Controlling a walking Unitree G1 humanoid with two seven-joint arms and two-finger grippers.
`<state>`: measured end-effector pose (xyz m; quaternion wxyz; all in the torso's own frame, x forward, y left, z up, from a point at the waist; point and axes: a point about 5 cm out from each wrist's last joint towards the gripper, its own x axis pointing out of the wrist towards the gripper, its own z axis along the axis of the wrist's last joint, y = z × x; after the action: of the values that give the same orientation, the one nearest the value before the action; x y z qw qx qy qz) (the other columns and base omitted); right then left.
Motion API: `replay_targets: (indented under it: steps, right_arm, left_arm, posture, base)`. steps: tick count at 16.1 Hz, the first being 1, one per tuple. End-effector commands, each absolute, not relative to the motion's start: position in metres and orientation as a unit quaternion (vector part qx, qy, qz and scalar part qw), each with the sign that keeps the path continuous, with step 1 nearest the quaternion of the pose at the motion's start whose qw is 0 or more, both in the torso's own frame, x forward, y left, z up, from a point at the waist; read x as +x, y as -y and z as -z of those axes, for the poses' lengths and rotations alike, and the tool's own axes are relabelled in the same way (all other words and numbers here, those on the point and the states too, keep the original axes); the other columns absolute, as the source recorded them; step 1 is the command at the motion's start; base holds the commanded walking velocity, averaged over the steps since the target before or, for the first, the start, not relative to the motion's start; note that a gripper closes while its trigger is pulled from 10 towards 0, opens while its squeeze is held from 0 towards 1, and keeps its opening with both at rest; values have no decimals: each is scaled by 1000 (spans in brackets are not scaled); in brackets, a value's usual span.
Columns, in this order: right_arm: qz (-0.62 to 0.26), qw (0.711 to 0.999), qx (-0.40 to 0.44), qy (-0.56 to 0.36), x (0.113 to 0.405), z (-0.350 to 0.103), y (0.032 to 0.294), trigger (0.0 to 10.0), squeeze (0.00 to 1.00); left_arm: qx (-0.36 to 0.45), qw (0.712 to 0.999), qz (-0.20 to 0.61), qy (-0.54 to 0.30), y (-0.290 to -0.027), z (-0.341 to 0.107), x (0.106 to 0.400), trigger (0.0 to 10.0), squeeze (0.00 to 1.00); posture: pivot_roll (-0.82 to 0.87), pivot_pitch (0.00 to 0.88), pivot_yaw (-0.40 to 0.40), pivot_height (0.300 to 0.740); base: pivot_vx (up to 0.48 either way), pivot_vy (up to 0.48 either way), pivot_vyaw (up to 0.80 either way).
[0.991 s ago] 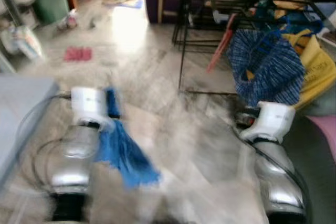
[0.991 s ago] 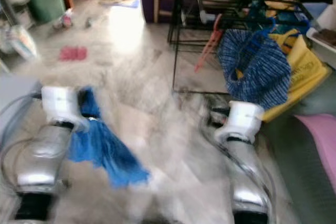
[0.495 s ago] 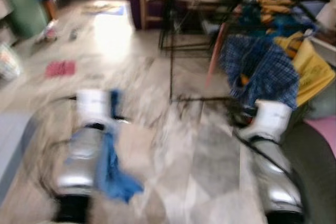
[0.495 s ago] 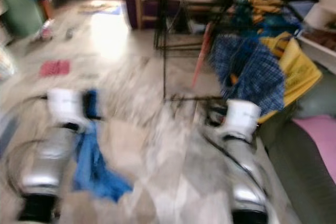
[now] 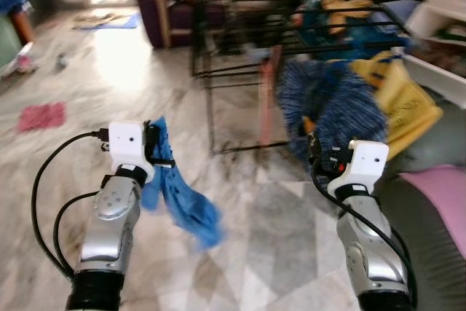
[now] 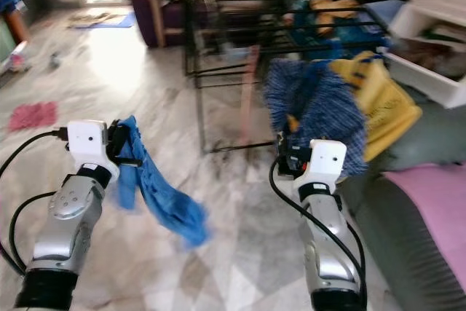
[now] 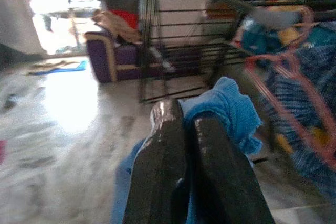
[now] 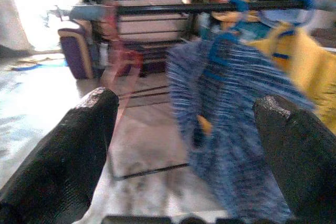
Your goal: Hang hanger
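Marble floor (image 5: 277,231) fronts a crowded drying rack (image 5: 291,5); left fingers (image 7: 173,166) pinch blue cloth (image 5: 182,202), right fingers (image 8: 79,150) spread empty.

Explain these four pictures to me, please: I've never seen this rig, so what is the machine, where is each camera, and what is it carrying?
A humanoid robot stands in a home. Two pictures come from its head, looking down over its silver arms; the other two come from wrist cameras looking along each gripper's black fingers. The left gripper is shut on a blue cloth that hangs toward the marble floor. The right gripper is open and holds nothing. Ahead stands a black drying rack with a blue checked garment, a yellow bag and a pink hanger hanging from it.
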<state>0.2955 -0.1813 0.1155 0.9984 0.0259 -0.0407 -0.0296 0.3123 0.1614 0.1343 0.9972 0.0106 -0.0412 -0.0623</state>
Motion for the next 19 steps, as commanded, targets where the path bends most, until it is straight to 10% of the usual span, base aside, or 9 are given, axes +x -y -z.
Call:
replay_targets:
  steps: [1,19]
  right_arm:
    - [32,998,28,53,297,-121,183,10000,0]
    - [2,1000,-16,11,296,-111,171,10000,0]
  left_arm:
    - [18,996,70,53,-159,-142,315,10000,0]
    - [14,996,83,32,-152,-138,316,10000,0]
  posture:
    - [46,50,-60,740]
    - [48,50,-59,740]
  base:
    - [480,0,0]
    - [167,355,0]
